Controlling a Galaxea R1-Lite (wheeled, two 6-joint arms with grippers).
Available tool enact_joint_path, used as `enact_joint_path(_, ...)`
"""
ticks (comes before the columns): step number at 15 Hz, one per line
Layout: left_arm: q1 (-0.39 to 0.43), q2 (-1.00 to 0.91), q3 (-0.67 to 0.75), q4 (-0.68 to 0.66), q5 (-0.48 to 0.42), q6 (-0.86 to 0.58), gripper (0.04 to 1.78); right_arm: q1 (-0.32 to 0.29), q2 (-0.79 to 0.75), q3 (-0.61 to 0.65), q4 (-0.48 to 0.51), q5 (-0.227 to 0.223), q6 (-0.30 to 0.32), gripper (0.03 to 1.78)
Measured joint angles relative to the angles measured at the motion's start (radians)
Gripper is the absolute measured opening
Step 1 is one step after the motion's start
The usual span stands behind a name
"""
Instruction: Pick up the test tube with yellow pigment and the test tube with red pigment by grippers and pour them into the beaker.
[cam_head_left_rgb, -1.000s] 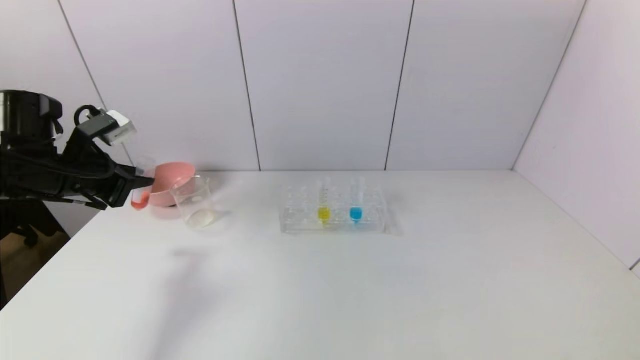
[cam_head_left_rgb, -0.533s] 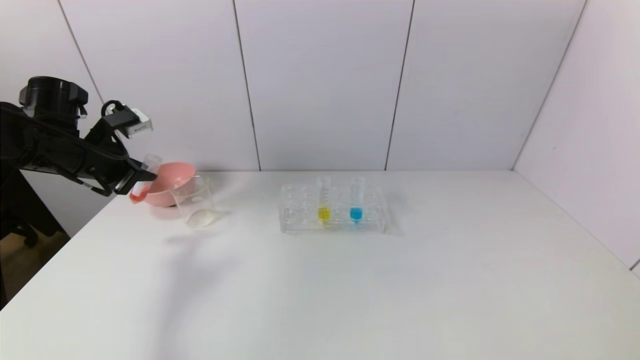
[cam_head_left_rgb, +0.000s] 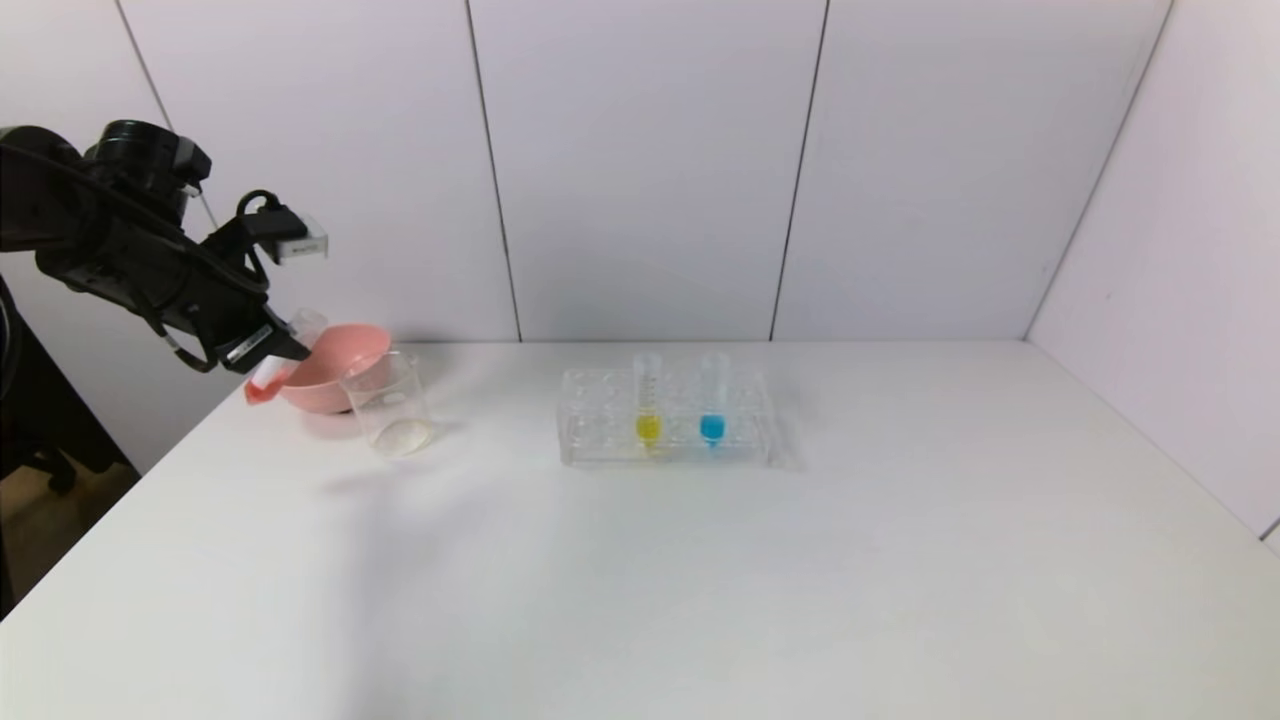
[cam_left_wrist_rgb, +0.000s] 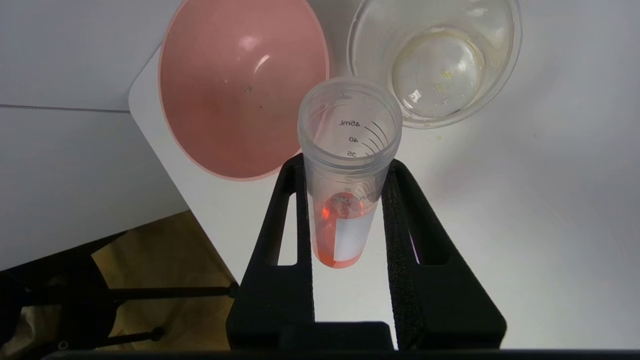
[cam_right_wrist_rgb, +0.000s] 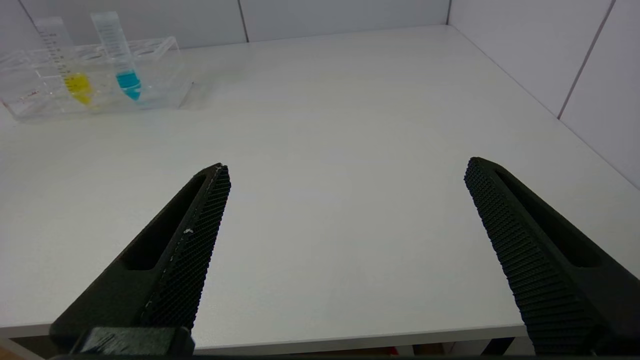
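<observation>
The left gripper (cam_left_wrist_rgb: 345, 172) has both ribbed black fingers (cam_left_wrist_rgb: 295, 220) clamped on the test tube with red pigment (cam_left_wrist_rgb: 347, 170), a clear graduated plastic tube held tilted above the table's (cam_head_left_rgb: 700, 580) far left corner, beside the pink bowl (cam_head_left_rgb: 335, 365). The beaker (cam_head_left_rgb: 390, 405), clear glass with straight walls, stands just beside that bowl. One clear plastic rack (cam_head_left_rgb: 665, 430) holds two tubes: the test tube with yellow pigment (cam_head_left_rgb: 647, 400) and one blue tube (cam_head_left_rgb: 711, 400). The right gripper (cam_right_wrist_rgb: 345, 170) hangs over the table's near edge, textured fingers spread wide, holding nothing.
</observation>
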Motion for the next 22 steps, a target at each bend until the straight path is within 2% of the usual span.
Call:
enact_joint_path(2,-0.019,0.028,-0.098,0.11,0.04,0.023,0.43,0.0,0.0,0.0,0.0,0.0,0.0,1.71)
enact_joint_path(4,-0.047,0.052,-0.145,0.157,0.126,0.08,0.43,0.0,0.0,0.0,0.0,0.0,0.0,1.71)
enact_joint_path(16,-0.2,0.106,-0.179,0.156,0.485,0.197,0.43,0.0,0.0,0.0,0.0,0.0,0.0,1.71)
enact_joint_path(22,-0.237,0.14,-0.179,0.171,0.669,0.216,0.43,0.0,0.0,0.0,0.0,0.0,0.0,1.71)
